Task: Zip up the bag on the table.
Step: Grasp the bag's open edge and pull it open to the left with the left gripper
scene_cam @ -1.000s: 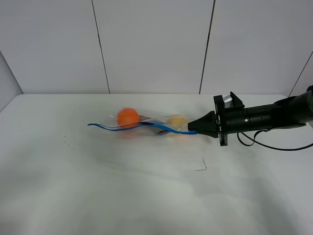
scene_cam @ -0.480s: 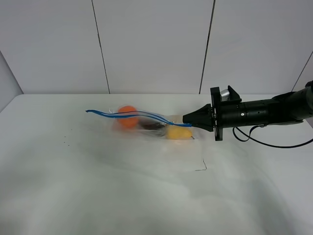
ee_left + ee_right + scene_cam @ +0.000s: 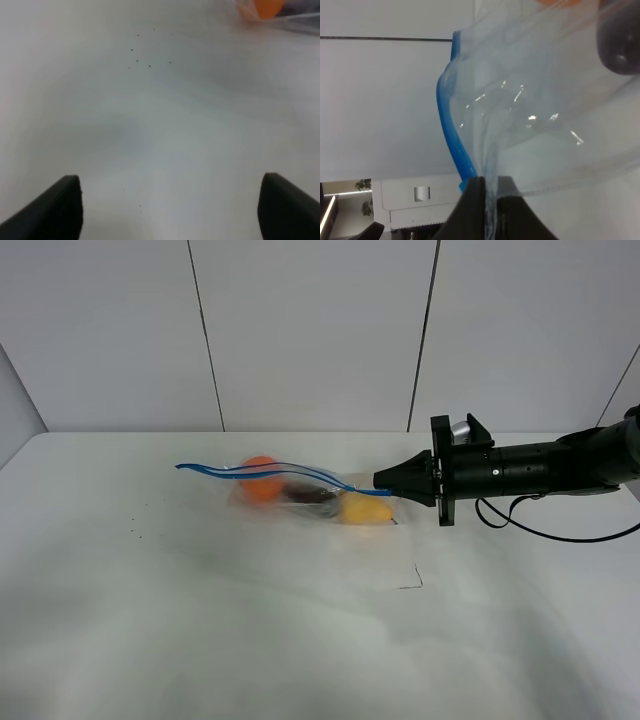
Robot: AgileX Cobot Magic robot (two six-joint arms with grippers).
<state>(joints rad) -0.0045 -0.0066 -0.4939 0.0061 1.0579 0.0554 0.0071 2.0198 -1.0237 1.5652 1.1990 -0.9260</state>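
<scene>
The clear bag (image 3: 300, 495) hangs partly lifted over the table (image 3: 250, 620), with an orange, a dark purple and a yellow fruit inside. Its blue seal strip (image 3: 270, 470) runs along the top edge. My right gripper (image 3: 380, 481) is shut on the strip's right end; the right wrist view shows the fingers (image 3: 472, 200) pinching the blue strip (image 3: 451, 135) and plastic. My left gripper (image 3: 170, 205) is open over bare table, far from the bag, whose orange fruit (image 3: 267, 7) shows at that view's edge. The left arm is out of the exterior view.
A small black corner mark (image 3: 412, 580) lies on the table in front of the bag. Tiny dark specks (image 3: 135, 532) dot the table at the left. A black cable (image 3: 560, 535) trails from the right arm. A panelled wall stands behind.
My right gripper has lifted the bag's right end and moved slightly left and back. The strip rose off the table and the fruits shifted; little differs from half a second ago.
</scene>
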